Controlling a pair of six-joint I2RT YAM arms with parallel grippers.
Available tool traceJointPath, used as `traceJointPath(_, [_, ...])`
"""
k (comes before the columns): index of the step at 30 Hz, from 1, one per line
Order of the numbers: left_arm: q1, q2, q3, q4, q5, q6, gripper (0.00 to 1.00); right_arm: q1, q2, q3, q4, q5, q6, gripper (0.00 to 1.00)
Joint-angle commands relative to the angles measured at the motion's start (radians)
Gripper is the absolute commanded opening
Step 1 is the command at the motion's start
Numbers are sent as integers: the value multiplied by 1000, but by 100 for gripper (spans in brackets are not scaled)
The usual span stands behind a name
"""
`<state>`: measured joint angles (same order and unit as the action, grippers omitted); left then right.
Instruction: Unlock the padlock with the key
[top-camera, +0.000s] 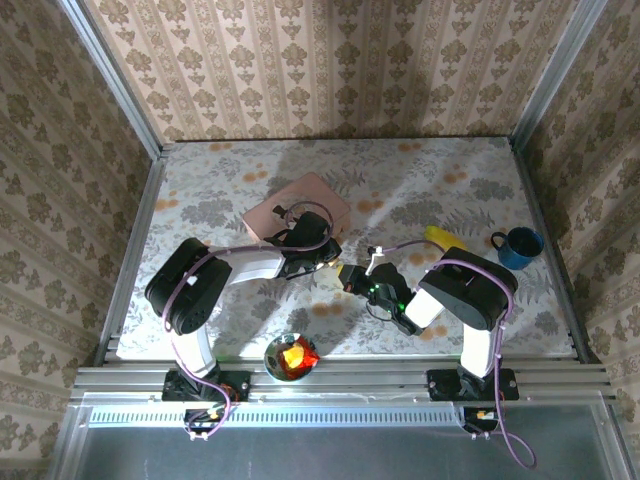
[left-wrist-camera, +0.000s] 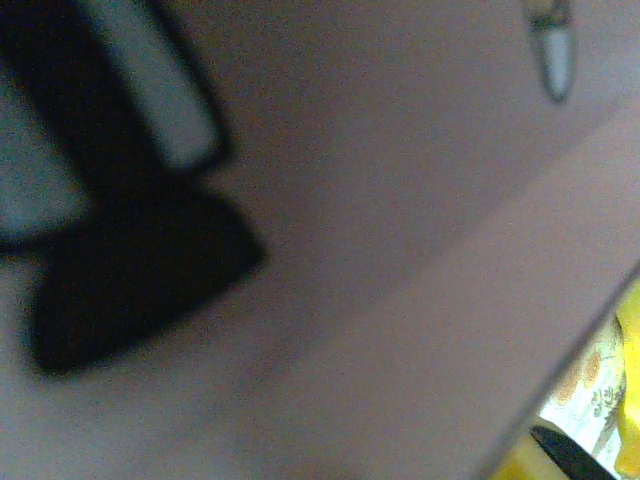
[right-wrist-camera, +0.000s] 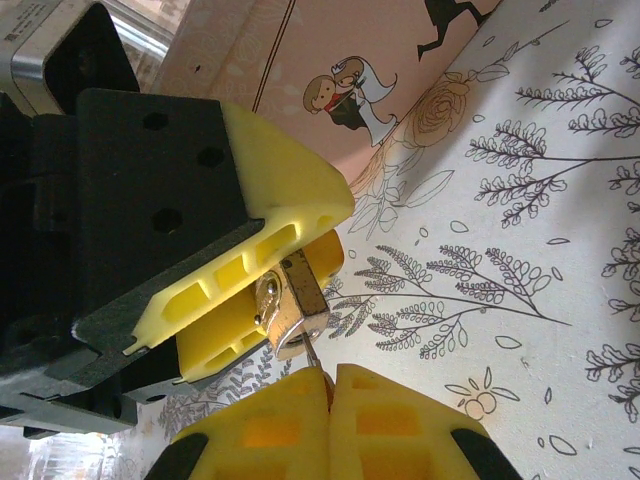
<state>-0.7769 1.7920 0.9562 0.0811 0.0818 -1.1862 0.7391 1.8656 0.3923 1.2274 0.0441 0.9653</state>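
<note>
Overhead view of a floral-patterned desk (top-camera: 450, 180) with two robot arms reaching in from the near edge and meeting near its middle. The left gripper (right-wrist-camera: 310, 245) has yellow fingers clamped on the padlock (right-wrist-camera: 295, 305), a tiny brass-gold body held above the desk surface just in front of a pink box (top-camera: 300, 195). In the right wrist view the padlock sits between those two yellow fingers, its lower end pointing towards the right gripper (right-wrist-camera: 333, 385). The right gripper's two yellow pads are pressed together on the key (right-wrist-camera: 312, 356), a thin metal sliver whose tip reaches up to the bottom of the padlock; whether it has entered the keyhole cannot be told. The pink box carries a small cartoon bride and groom on its side. The left wrist view is a blurred close-up of the same pink surface. Further right on the desk lie a yellow banana-shaped object (top-camera: 440, 238) and a blue mug (top-camera: 518, 247). A small bowl (top-camera: 291, 357) with something orange inside stands at the near edge, between the arm bases.
</note>
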Motion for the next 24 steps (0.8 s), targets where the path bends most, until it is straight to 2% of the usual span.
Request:
traceJointPath(1, [-15, 35, 7, -10, 117, -15, 0, -5, -4, 53, 61, -5, -25, 0])
traceJointPath(24, [-9, 26, -1, 5, 130, -27, 0, -21, -3, 47, 58, -9, 1, 0])
